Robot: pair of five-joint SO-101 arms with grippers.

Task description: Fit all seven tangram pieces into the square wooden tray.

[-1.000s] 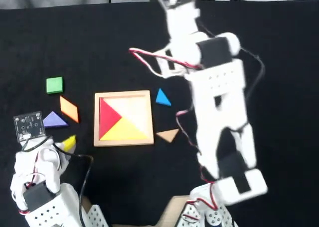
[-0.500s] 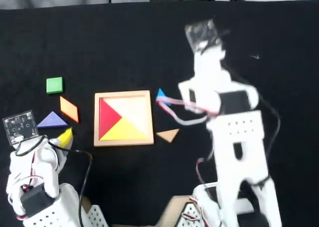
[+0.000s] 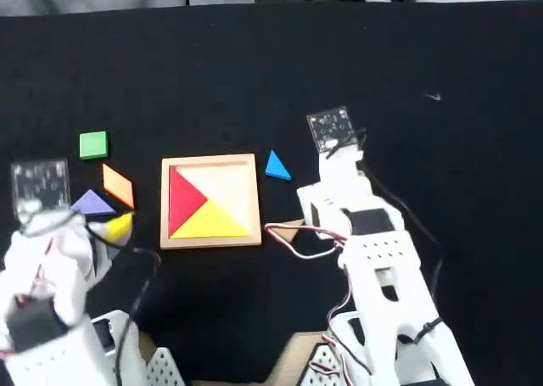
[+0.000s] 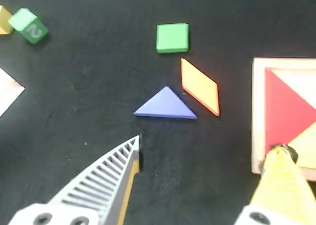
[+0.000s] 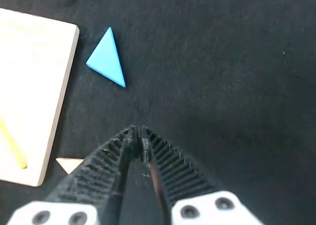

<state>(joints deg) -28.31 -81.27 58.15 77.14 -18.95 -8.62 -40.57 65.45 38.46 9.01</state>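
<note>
Waiting on the left: your left gripper (image 4: 206, 150) is wide open and holds nothing. It sits near the purple triangle (image 4: 165, 106), so that looks like the easy one to grab next.
Green square (image 4: 172, 37): flat on the table, at the far end of the loose pile, well apart from the tray.
Orange slanted piece (image 4: 200, 92): lies between the green square and the purple triangle. It is near both and seems to touch neither.
Why they sit there: these three lie on the left arm's side, so I think that arm should bring them in.
Tray (image 3: 210, 244): in the middle, between your two arms, so both can reach it.
Inside the tray: a big red triangle (image 3: 185, 199) fills the left part. A big yellow triangle (image 3: 212, 223) fills the near part. They meet along a slanted edge, and the rest is bare wood.
Done so far: two of seven are in. Five wait outside.
Blue triangle (image 5: 107, 59): flat on the table just beside the tray's right edge, not touching it.
Tan triangle (image 5: 69, 164): small, by the tray's near right corner, partly hidden behind the right arm.
Right gripper (image 5: 137, 133): its fingers are pressed together with nothing between them. It points at the table between the blue and tan triangles. You must open it before it can pick up either one.
</note>
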